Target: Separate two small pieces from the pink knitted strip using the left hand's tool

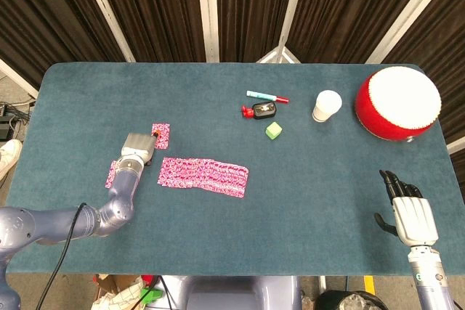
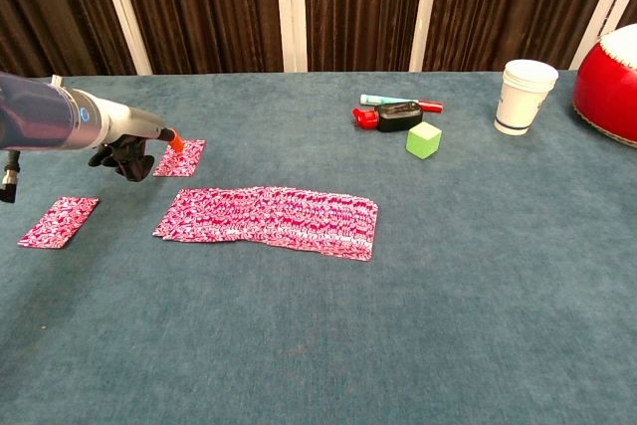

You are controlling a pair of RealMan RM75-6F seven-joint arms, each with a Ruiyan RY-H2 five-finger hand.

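Two small pink pieces lie apart from the pink knitted strip point(image 2: 269, 216) on the teal table point(image 2: 478, 276): one piece point(image 2: 181, 157) sits just above the strip's left end, the other piece point(image 2: 59, 221) lies further left, near the frame's left edge in the chest view. The left hand point(image 2: 121, 156), dark fingers curled under its grey back point(image 2: 119, 124), holds its orange fingertip point(image 2: 174, 140) at the left edge of the upper piece. In the head view the strip point(image 1: 204, 176) stretches across the centre-left of the table, with the left hand's grey back point(image 1: 136, 147) just to its upper left. The right hand point(image 1: 408, 210) rests at the lower right of the head view, holding nothing, its fingers extended and slightly apart. Toward the upper right stand a white paper cup point(image 2: 524, 96) and a red and white drum point(image 2: 609, 82); left of the cup lie a green cube point(image 2: 423, 139), a black and red gadget point(image 2: 389, 116) and a marker pen point(image 2: 400, 103)
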